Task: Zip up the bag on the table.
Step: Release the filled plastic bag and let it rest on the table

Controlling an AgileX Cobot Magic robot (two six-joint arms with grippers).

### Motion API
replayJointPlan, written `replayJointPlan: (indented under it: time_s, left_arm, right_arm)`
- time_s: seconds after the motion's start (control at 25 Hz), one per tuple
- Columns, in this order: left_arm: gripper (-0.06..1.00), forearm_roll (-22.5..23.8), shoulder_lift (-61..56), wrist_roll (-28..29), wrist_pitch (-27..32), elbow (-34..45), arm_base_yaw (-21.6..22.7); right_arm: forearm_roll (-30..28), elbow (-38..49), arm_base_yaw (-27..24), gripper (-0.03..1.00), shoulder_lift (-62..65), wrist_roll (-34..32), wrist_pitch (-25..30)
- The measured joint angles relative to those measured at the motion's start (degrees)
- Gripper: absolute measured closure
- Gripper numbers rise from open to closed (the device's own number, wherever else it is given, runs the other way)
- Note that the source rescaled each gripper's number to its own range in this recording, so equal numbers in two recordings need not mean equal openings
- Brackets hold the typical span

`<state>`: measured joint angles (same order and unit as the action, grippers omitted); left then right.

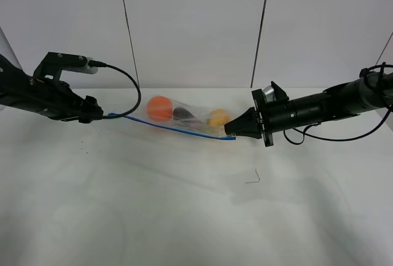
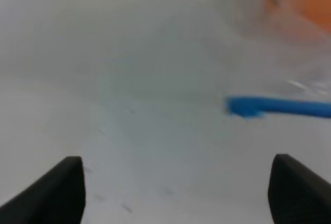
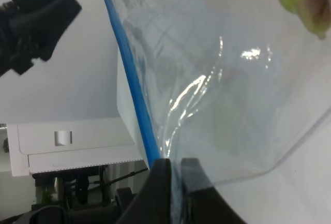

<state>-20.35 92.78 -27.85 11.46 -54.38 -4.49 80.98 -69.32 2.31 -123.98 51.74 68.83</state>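
The clear bag (image 1: pixel 190 118) lies on the white table (image 1: pixel 184 217), with an orange (image 1: pixel 159 107), a dark eggplant (image 1: pixel 182 113) and a yellow pear (image 1: pixel 218 117) inside. Its blue zipper strip (image 1: pixel 172 128) runs along the near edge. My right gripper (image 1: pixel 228 129) is shut on the bag's right end; in the right wrist view the fingers (image 3: pixel 161 182) pinch the plastic beside the strip (image 3: pixel 133 89). My left gripper (image 1: pixel 100 116) is at the strip's left end. Its fingers (image 2: pixel 62 188) are wide apart with nothing between them, and the strip's tip (image 2: pixel 248 106) lies just ahead.
A black cable (image 1: pixel 132 88) loops from the left arm down to the bag's left end. A small dark mark (image 1: pixel 253 179) sits on the table in front of the right gripper. A white panelled wall (image 1: pixel 196 26) closes the back.
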Motion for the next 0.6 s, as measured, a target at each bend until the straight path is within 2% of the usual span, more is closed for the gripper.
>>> replayJointPlan:
  time_s: [0.2,0.32,0.36,0.44,0.52,0.6]
  left_arm:
    - [-0.05,1.4,0.0,7.6,22.0,-11.1,0.0]
    - [-0.05,8.5,0.0,16.4,34.5,-15.8,0.0]
    - [-0.05,8.5,0.0,16.4,34.5,-15.8,0.0]
    - [-0.05,15.2,0.0,23.9,42.1,-17.3,0.0]
    - [-0.05,20.8,0.0,27.9,47.2,-17.8,0.0]
    - [-0.05,23.1,-0.1,29.6,49.4,-17.9,0.0]
  right_arm:
    - [0.0,0.0,0.0,0.97,0.0,0.0,0.0]
    - [-0.1,0.0,0.0,0.97,0.0,0.0,0.0]
    - [-0.1,0.0,0.0,0.97,0.0,0.0,0.0]
    - [-0.1,0.0,0.0,0.97,0.0,0.0,0.0]
    - [-0.1,0.0,0.0,0.97,0.0,0.0,0.0]
    - [-0.2,0.0,0.0,0.97,0.0,0.0,0.0]
